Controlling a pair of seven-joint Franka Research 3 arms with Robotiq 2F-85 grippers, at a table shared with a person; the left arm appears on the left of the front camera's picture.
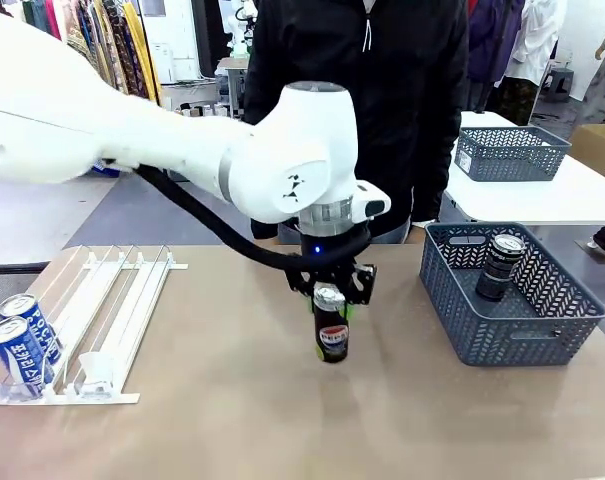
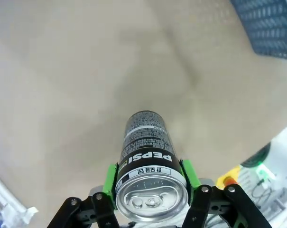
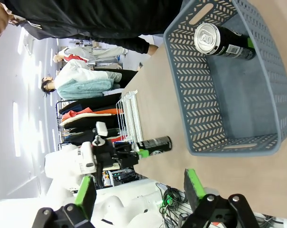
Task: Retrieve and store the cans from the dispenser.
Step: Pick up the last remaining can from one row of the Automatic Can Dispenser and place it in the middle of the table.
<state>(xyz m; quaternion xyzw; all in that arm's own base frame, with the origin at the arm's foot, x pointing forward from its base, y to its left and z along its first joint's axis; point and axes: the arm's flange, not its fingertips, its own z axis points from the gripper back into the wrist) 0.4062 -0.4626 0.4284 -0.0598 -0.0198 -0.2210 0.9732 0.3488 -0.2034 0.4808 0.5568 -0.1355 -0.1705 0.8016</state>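
My left gripper (image 1: 330, 290) is shut on a black Pepsi can (image 1: 330, 330) and holds it upright over the middle of the table. In the left wrist view the green pads (image 2: 110, 183) clamp that can (image 2: 150, 166) just below its silver top. The white dispenser (image 1: 112, 310) lies at the table's left with two blue-and-white cans (image 1: 32, 322) (image 1: 20, 352) at its front stops. Another black can (image 1: 501, 265) leans inside the blue-grey basket (image 1: 542, 330) on the right. My right gripper (image 3: 139, 190) is open with nothing between its fingers, near the basket (image 3: 195, 95).
A person in a black jacket (image 1: 352, 60) stands at the far side of the table. A second mesh basket (image 1: 507, 152) rests on a white table behind. Bare tabletop lies between the dispenser and the basket.
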